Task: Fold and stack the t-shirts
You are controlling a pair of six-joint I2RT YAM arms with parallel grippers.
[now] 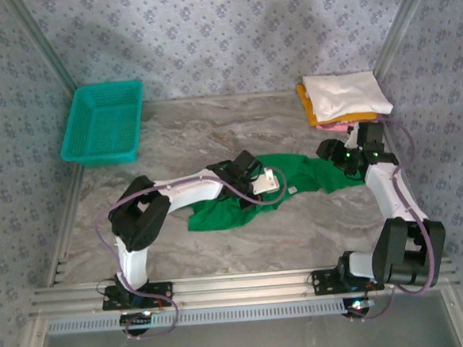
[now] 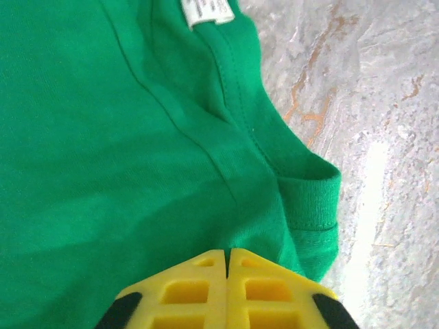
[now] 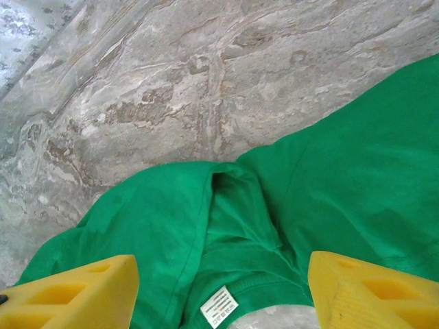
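Clamped shut at left gripper [image 2: 227, 264], tips on green shirt [image 2: 103, 137]; spread wide at right gripper [image 3: 221, 284], over same shirt.

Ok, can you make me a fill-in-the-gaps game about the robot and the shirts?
The unfolded t-shirt on the table is bright ____.
The left gripper has its yellow fingers ____.
The right gripper holds its fingers ____ over that shirt.
On the folded stack, the top shirt is ____.
Missing words: green, shut, open, white.
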